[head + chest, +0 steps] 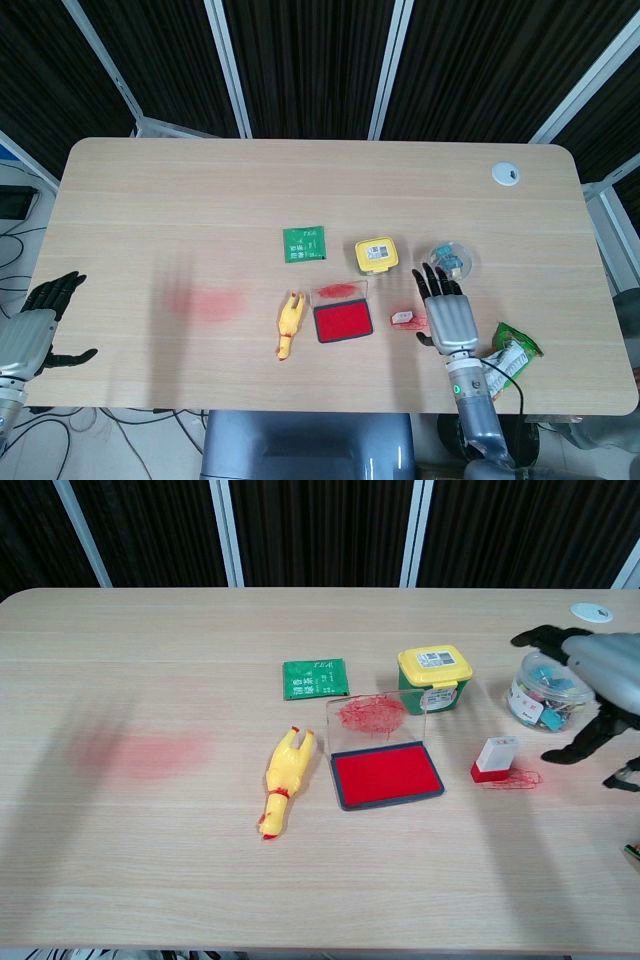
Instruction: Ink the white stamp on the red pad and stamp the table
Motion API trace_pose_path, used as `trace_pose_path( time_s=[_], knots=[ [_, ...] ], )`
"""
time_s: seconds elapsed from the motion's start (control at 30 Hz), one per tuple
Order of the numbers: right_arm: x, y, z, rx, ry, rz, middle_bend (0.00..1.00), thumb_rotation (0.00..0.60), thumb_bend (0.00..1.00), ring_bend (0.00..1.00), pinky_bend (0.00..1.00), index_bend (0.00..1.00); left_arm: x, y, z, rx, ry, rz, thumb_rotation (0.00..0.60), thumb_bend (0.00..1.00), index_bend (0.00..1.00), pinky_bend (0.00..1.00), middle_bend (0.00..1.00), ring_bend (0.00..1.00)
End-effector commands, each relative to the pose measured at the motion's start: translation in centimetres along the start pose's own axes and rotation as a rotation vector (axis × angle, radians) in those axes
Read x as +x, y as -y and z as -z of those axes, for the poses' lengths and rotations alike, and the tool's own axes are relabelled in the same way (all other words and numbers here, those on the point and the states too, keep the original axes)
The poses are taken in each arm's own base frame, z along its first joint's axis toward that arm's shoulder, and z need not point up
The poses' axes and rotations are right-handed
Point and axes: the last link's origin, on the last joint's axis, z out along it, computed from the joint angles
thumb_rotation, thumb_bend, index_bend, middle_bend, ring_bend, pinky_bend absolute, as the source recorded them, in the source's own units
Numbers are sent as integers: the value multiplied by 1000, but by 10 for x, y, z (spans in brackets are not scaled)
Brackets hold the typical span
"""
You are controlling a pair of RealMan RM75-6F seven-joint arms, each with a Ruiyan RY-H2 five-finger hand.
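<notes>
The white stamp (pixel 495 758) with its red base stands on the table just right of the red ink pad (pixel 387 774), whose clear lid (pixel 374 718) is tipped up behind it. A faint red print (pixel 515 778) marks the wood beside the stamp. From the head view the stamp (pixel 405 319) is a small white and red block. My right hand (pixel 449 310) is open with fingers spread, right of the stamp and apart from it; the chest view puts the right hand (pixel 598 670) at the frame's right edge. My left hand (pixel 30 335) hangs open off the table's left side.
A yellow rubber chicken (pixel 283 780) lies left of the pad. A green card (pixel 315 678) and a yellow-lidded tub (pixel 435 676) sit behind it. A clear jar of clips (pixel 543 692) stands under my right hand. A green snack bag (pixel 508 358) lies near the front right edge. A red smear (pixel 145 752) stains the left side.
</notes>
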Motion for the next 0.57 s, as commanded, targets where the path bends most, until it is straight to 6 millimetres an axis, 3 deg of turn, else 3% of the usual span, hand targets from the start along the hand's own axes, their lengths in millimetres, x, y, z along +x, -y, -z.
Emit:
trace_pose_path(
  time_s=[0.03, 0.33, 0.57],
  knots=[
    [20, -27, 26, 8, -51, 13, 0, 600, 126, 0, 196, 0, 0, 0, 1, -2, -5, -8, 600, 0, 0, 0, 0, 0],
    [41, -89, 80, -41, -115, 34, 0, 600, 116, 0, 194, 0, -1, 0, 5, -17, -31, -47, 600, 0, 0, 0, 0, 0],
    [47, -113, 106, -63, -139, 1, 0, 600, 116, 0, 194, 0, -2, -1, 8, -26, -48, -67, 600, 0, 0, 0, 0, 0]
  ],
)
